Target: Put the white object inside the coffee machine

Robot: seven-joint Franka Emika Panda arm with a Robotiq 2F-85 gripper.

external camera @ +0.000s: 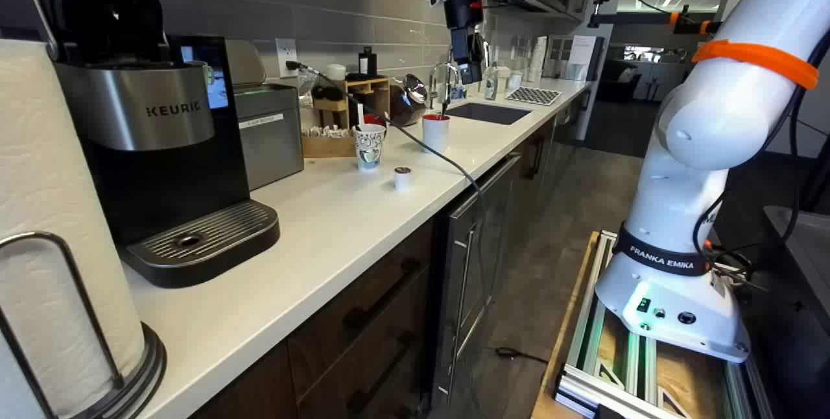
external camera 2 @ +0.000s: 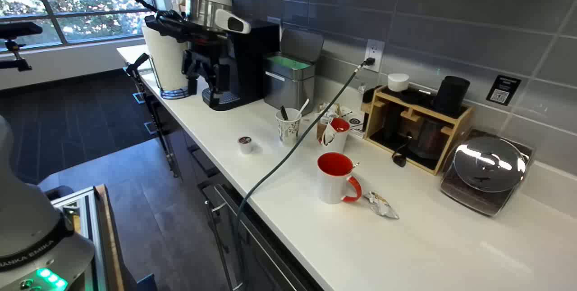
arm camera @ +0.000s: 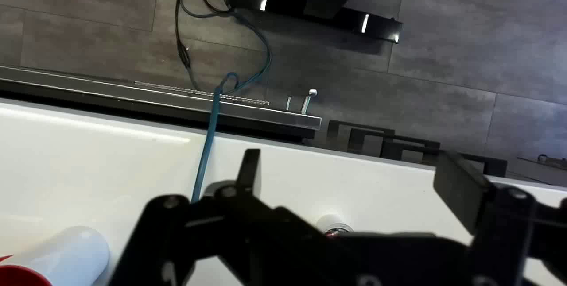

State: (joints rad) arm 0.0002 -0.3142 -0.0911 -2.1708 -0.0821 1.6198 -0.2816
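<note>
The white object, a small pod with a dark printed lid, stands on the white counter in both exterior views (external camera: 402,180) (external camera 2: 245,147). In the wrist view the pod (arm camera: 328,221) is partly hidden behind the gripper's body. The black and silver Keurig coffee machine (external camera: 152,107) stands with its top raised open, and its round drip tray is bare. In an exterior view the coffee machine (external camera 2: 254,56) is partly hidden behind the arm. My gripper (arm camera: 356,179) hangs above the counter, open and empty, fingers apart. It also shows in both exterior views (external camera: 472,72) (external camera 2: 203,93), apart from the pod.
A patterned cup (external camera 2: 288,131) with stirrers stands near the pod. A red-lined mug (external camera 2: 331,187) stands farther along. A cable (external camera 2: 288,153) runs from the wall outlet over the counter's edge. A paper-towel roll (external camera: 58,211) and a grey box (external camera: 269,137) flank the machine.
</note>
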